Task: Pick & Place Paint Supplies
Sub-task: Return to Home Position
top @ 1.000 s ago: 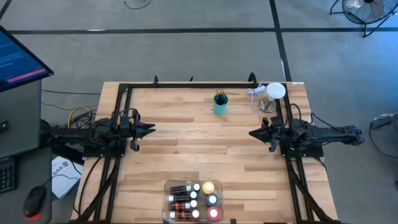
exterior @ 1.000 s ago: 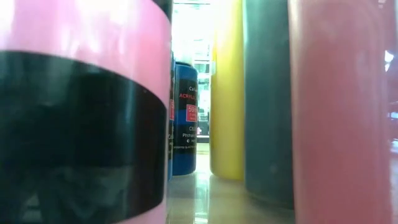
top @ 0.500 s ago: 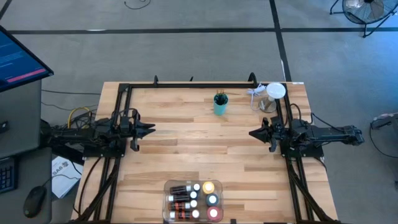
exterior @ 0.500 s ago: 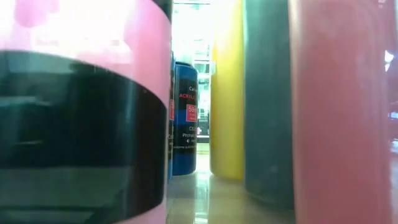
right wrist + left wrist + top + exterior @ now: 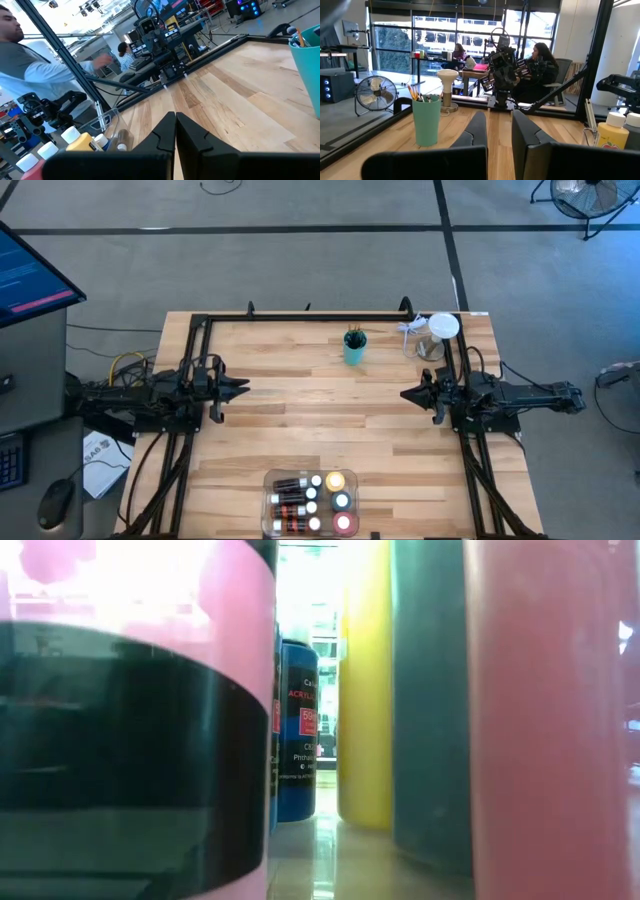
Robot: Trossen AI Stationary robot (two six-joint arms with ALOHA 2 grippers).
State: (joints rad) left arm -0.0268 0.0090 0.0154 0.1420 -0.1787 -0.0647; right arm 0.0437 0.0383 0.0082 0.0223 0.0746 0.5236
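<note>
My left gripper (image 5: pixel 238 388) hangs over the left side of the table (image 5: pixel 320 425), pointing toward the middle. From its wrist view its two fingers (image 5: pixel 477 127) stand a little apart with nothing between them. My right gripper (image 5: pixel 407 394) hangs over the right side and faces the left one, well apart from it. Its fingers (image 5: pixel 165 129) are pressed together and hold nothing.

The paint supplies are all put away, none in my grasp. The brushes (image 5: pixel 354 336) stand upright in the teal cup (image 5: pixel 354 354) near the far edge, between my two arms and closer to the right one. The bottles (image 5: pixel 300 502) are packed in the clear tray (image 5: pixel 267 528) at the near edge, around the middle. Some lie on their sides with white caps showing and others stand upright. The yellow bottle (image 5: pixel 335 479) sits in the tray's far right corner.

The low camera looks out from among these containers. A blue bottle (image 5: pixel 298 730) shows in the gap, just beside the yellow one. The rest are so close to the lens that I can't say which is which.

People sit at desks in the room beyond the table.
</note>
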